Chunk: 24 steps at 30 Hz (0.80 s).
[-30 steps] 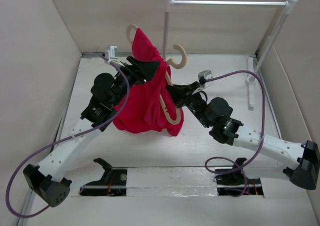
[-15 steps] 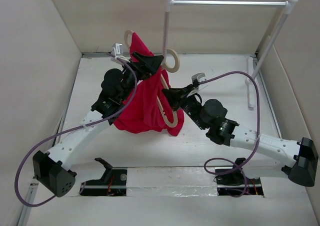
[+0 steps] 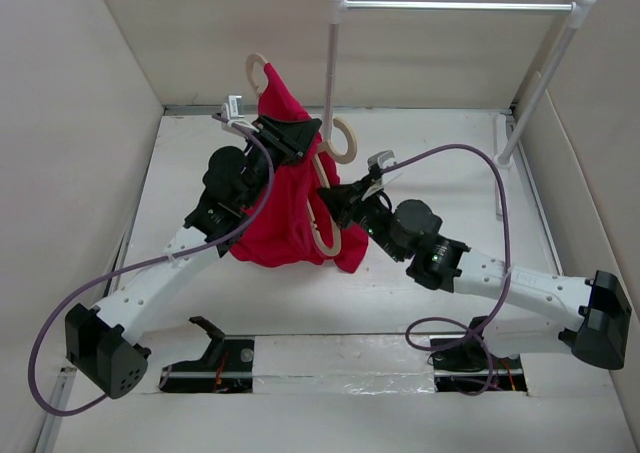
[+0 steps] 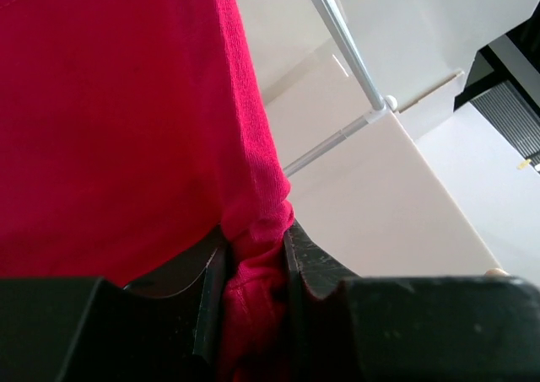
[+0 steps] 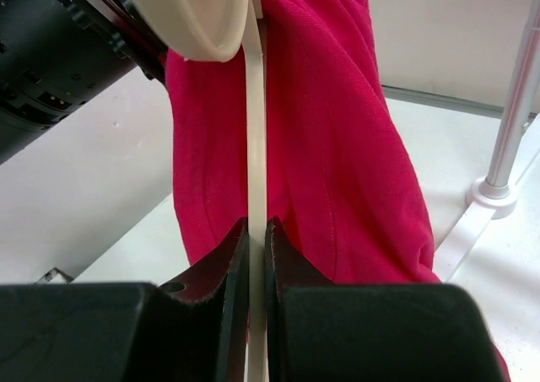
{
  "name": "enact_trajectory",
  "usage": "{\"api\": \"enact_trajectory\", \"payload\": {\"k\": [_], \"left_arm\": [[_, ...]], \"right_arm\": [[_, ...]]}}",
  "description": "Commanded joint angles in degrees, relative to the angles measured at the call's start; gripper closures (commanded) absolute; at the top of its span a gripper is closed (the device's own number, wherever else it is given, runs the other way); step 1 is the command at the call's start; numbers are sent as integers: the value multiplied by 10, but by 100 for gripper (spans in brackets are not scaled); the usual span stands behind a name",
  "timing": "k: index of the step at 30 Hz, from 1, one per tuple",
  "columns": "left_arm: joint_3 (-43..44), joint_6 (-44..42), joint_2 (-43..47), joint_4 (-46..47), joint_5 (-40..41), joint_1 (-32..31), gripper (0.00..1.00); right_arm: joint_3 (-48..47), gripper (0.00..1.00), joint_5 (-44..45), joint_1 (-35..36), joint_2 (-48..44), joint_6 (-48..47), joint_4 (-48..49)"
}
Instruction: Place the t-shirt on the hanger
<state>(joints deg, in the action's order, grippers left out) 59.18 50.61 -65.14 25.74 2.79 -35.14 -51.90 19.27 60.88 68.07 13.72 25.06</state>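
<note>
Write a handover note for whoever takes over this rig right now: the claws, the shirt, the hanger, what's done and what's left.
Left claw: shut on a fold of the red t-shirt.
Right claw: shut on the beige hanger, on its thin arm.
Both things are held up near the garment rack.
Done: shirt bunched over one end of the hanger.
Left: spread it over both shoulders, hook free.

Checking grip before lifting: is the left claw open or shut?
Shut: the left claw pinches a fold of the t-shirt, seen in its wrist view.
</note>
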Motion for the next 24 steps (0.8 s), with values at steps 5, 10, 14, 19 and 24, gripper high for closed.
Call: {"api": "enact_trajectory", "payload": {"k": [5, 10, 14, 19, 24], "left_arm": [[-28, -19, 73, 21, 6, 4, 100], [-26, -20, 108, -2, 1, 9, 100], [-18, -10, 129, -5, -18, 23, 100], [-15, 6, 141, 5, -47, 28, 100], [-13, 14, 148, 2, -55, 28, 100]], "right_arm": [[-30, 72, -32, 12, -48, 5, -11], [13, 35, -66, 12, -104, 3, -71], [69, 42, -70, 12, -162, 3, -87], [143, 100, -43, 12, -168, 8, -34], [149, 72, -77, 18, -123, -23, -27]]}}
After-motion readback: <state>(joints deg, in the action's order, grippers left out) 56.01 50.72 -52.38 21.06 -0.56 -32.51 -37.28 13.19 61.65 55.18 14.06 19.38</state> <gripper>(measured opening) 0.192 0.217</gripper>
